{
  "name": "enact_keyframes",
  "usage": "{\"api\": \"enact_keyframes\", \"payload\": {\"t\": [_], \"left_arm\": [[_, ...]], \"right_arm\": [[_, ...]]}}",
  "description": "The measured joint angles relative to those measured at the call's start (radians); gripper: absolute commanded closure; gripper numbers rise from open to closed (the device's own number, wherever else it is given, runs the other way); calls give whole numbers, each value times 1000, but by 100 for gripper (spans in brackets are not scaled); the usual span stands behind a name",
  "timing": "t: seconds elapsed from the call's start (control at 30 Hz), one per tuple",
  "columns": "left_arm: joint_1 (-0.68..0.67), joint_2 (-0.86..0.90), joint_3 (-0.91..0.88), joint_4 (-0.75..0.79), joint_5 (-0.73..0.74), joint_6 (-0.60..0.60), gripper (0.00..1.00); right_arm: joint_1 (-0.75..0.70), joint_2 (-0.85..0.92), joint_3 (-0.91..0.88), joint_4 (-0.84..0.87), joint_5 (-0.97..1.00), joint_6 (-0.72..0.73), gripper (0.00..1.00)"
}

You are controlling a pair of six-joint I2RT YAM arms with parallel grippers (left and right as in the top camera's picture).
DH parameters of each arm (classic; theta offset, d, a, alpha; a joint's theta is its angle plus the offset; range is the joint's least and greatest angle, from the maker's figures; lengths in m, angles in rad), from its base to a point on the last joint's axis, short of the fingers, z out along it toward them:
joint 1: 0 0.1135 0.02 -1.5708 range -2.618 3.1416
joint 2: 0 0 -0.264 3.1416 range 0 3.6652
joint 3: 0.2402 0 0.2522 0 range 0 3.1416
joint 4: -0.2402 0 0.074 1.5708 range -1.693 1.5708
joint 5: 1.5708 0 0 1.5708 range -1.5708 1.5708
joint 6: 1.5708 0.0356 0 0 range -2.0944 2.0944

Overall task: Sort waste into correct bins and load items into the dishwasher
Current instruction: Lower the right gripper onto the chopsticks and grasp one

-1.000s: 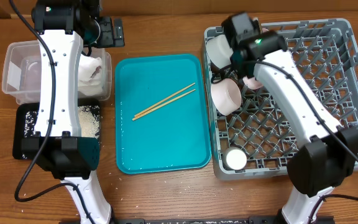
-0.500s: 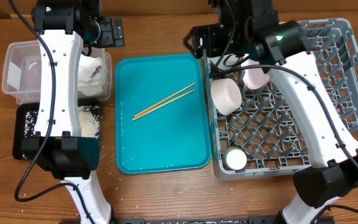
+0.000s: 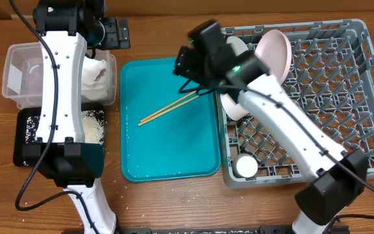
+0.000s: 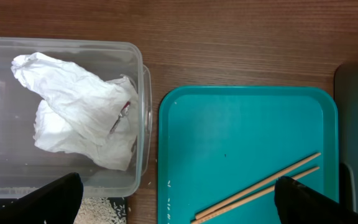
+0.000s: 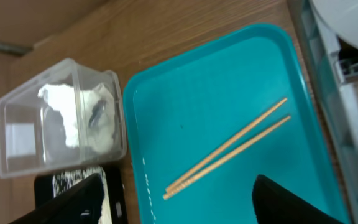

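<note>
The two chopsticks (image 3: 172,106) lie side by side on the teal tray (image 3: 167,149), almost parallel and slanted, with the upper ends pointing to the dish rack (image 3: 343,97). Nothing else is on this tray. The right gripper (image 3: 186,65) hangs above the far right corner of the tray, near the upper ends of the sticks. In its own camera the fingers (image 5: 73,199) stand wide apart and nothing is between them. The sticks (image 5: 229,149) are just ahead of them, not touched.

The left gripper (image 3: 117,32) is over the far edge of the clear tub (image 3: 12,71). Its jaws are spread wide and empty. A crumpled napkin (image 4: 73,112) with a brownish stain lies inside the tub. Rice grains (image 3: 93,123) are in the black tray (image 3: 24,130) beside it. In the rack I see a plate (image 3: 273,49) standing on edge, a bowl (image 3: 237,104) and a small cup (image 3: 245,166).

I judge the chopsticks are the last items for the rack. They are thin, stiff and very light, and the smooth tray gives them little friction, so they will probably roll or slide away if a finger pushes from one side. The best place to hold seems the middle of the pair — there the two sticks lie close and would balance. The jaws should close across both sticks together. A grip near one end would probably let them tilt or fan apart.
</note>
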Motion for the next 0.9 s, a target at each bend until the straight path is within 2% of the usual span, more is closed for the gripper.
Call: {"api": "enact_keyframes", "payload": {"t": [0.2,0.53,0.9], "left_arm": [[0,0,0,0,0,0,0],[0,0,0,0,0,0,0],[0,0,0,0,0,0,0]], "right_arm": [[66,52,-34,40,67,94,33],[63,258,-37,114,10,177,36],[63,389,-40,52,-39,236,44]]}}
